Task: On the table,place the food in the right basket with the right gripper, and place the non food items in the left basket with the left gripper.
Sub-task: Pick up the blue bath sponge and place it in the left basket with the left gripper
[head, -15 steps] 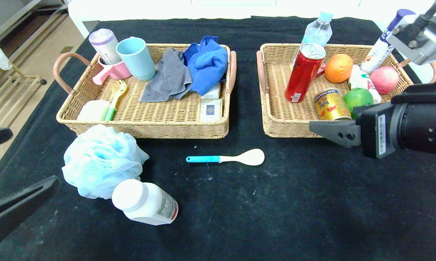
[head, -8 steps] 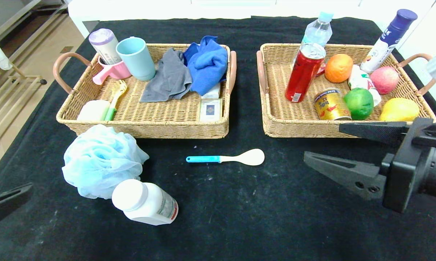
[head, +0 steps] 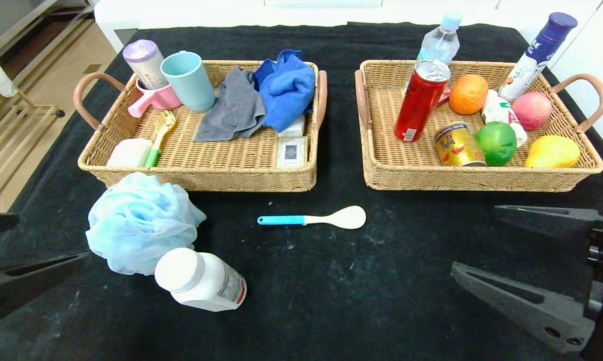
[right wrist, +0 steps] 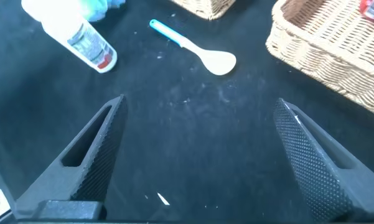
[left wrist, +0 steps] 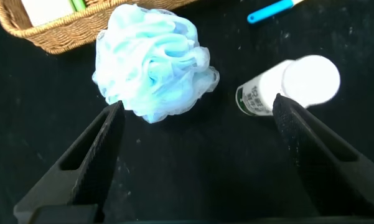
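Lower left of the head view is where it counts: the left gripper (head: 10, 260) hangs spread wide with nothing in it, and the bath pouf (head: 141, 223) and pill bottle (head: 201, 281) sit just ahead of it, so that arm's clearly nearer. From the left wrist view, the pouf lines up roughly between the fingers. The spoon (head: 314, 219) lies crosswise mid-frame, handle pointing toward the left basket (head: 201, 178). Right gripper (head: 547, 265) is low in the lower right, also gaping and empty.
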Robot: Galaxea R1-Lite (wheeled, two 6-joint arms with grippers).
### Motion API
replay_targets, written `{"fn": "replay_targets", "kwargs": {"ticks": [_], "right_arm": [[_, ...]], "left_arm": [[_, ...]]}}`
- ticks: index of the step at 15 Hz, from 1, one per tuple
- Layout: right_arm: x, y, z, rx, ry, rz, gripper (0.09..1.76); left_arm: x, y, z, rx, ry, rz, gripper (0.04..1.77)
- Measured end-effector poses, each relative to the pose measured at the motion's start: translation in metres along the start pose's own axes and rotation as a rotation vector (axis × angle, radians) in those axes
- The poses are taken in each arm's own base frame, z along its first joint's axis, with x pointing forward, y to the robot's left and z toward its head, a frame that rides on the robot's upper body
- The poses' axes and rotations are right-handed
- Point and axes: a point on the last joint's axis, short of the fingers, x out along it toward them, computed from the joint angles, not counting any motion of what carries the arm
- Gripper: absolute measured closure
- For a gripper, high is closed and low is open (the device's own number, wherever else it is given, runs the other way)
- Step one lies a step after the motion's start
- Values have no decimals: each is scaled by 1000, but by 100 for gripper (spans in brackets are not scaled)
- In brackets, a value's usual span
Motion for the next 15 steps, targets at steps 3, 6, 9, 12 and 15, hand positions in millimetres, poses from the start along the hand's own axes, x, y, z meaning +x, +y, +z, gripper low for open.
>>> {"fn": "replay_targets", "kwargs": {"ticks": [3, 6, 9, 12, 15], "right_arm": [[-5, -1, -7, 43, -37, 9, 15], [-7, -2, -11, 50, -38, 11, 15], [-8, -2, -14, 50, -33, 10, 15], [-9, -4, -14, 51, -40, -2, 15], [-13, -6, -11, 50, -58, -11, 15]], "left_arm": [[22, 7, 14, -19, 48, 36, 9], [48, 14, 22, -36, 127, 65, 9], [74, 23, 26, -63, 198, 117, 9], [95, 28, 28, -69, 233, 140, 9], [111, 30, 26, -82, 273, 135, 9]]}}
